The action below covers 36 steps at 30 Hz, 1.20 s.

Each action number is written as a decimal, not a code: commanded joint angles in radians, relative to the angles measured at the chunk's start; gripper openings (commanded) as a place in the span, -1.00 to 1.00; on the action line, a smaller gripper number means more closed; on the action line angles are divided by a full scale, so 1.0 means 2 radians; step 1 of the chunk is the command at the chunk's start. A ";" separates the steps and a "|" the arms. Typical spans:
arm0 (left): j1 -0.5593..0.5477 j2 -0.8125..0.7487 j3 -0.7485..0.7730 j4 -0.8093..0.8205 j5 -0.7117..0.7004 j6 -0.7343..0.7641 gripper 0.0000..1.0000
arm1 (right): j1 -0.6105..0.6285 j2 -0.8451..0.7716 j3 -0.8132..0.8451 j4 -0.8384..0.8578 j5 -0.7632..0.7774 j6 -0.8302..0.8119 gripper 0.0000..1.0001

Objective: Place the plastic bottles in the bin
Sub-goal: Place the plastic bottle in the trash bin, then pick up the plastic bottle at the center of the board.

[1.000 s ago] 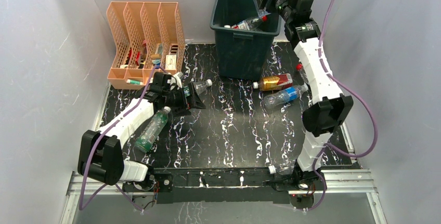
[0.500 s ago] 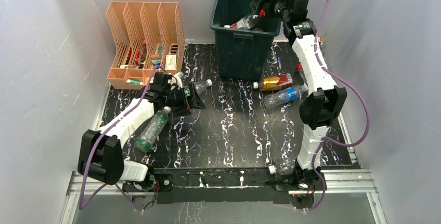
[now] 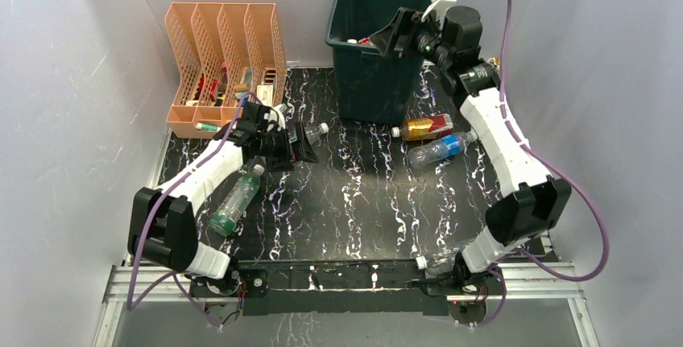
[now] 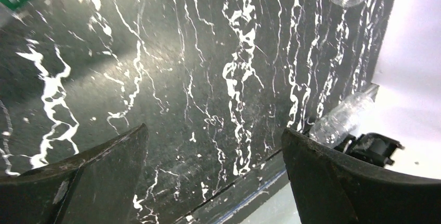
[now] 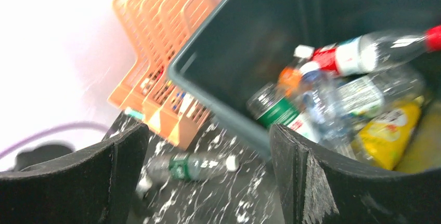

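Top external, left to right: green-label bottle lies on tabletop beside left arm. Left hand fingers apart, empty, clear bottle just beside it. Bin at back holds pile of bottles. Right hand at its rim, fingers apart, empty. Orange bottle and blue-label bottle lie on tabletop right of bin.

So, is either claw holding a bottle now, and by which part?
Nothing is held. The left claw stands open over the table; the right claw stands open by the bin, with no bottle between its fingers.
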State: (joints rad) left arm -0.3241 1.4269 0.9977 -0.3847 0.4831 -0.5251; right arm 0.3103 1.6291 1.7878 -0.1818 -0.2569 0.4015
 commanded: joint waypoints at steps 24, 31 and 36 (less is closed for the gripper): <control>-0.001 0.225 0.227 -0.047 -0.263 0.186 0.96 | 0.151 -0.079 -0.245 0.050 0.001 0.034 0.87; -0.001 0.218 0.208 -0.055 -0.231 0.162 0.96 | 0.156 -0.084 -0.261 0.055 -0.004 0.038 0.87; -0.003 0.189 0.170 -0.052 -0.196 0.127 0.96 | 0.158 -0.086 -0.277 0.056 -0.006 0.041 0.86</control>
State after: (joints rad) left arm -0.3241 1.8885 1.3838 -0.4656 0.0227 -0.2119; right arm 0.6178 1.4780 1.2510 -0.1238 -0.2535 0.4732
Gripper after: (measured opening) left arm 0.981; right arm 0.936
